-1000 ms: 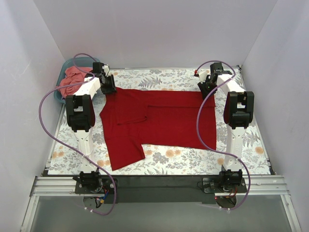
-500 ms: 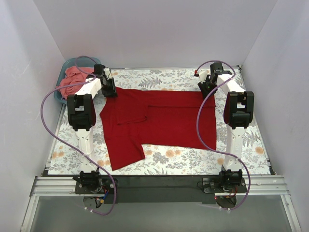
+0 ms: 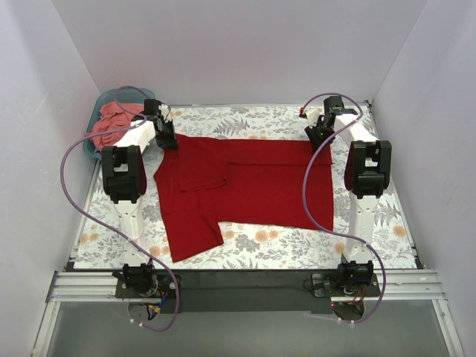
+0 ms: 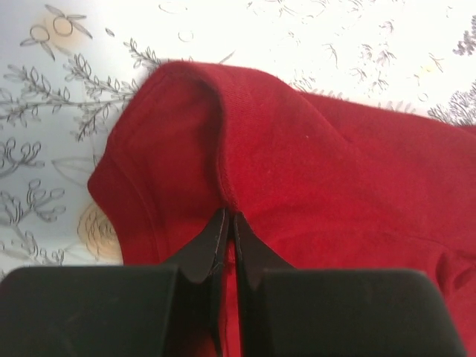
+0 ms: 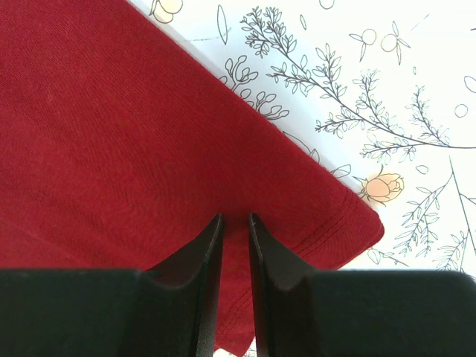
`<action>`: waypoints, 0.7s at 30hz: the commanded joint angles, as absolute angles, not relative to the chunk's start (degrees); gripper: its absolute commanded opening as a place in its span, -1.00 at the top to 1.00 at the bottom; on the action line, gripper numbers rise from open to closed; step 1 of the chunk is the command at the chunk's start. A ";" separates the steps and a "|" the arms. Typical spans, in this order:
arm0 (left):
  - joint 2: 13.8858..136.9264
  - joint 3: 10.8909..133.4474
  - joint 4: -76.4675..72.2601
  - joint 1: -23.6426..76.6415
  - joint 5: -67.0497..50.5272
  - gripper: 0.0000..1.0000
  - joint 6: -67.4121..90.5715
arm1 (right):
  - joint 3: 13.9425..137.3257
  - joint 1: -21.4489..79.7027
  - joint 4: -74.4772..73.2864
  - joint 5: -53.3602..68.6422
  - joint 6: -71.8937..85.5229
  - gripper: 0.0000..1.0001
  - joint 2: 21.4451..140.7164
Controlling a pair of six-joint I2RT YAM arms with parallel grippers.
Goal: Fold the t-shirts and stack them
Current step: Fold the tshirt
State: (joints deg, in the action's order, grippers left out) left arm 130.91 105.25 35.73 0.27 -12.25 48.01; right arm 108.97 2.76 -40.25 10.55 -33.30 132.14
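Centrally, the crimson t-shirt [image 3: 253,186] lies spread on the floral surface [image 3: 260,249]. The left end effector [image 4: 229,219] is pinched tight on a ridge of cloth at its far left corner. The right end effector [image 5: 236,219], narrow, hovers over the far right hem corner. The salmon-pink t-shirt [image 3: 111,119] sits bunched in the teal tub [image 3: 110,94], far left.

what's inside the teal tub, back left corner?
A crumpled pink t-shirt fills the tub. The left arm crosses its near side, and the shirt covers the tub's bottom, so anything underneath cannot be seen.
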 commanded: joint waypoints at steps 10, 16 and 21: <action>119.35 95.89 36.47 0.09 -10.81 1.00 47.37 | 109.25 2.46 -40.87 7.73 -34.63 0.49 133.77; 122.69 97.12 37.18 0.09 -9.14 1.00 47.72 | 109.25 2.46 -40.87 7.12 -34.72 0.49 133.86; 121.40 100.89 36.05 0.09 -11.23 0.54 46.68 | 109.25 2.55 -41.04 8.51 -34.46 0.49 132.55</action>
State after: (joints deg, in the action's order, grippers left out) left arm 124.46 97.91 37.06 0.27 -9.93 47.81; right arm 108.97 2.81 -40.25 10.22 -33.43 132.14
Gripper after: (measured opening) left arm 0.127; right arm 0.253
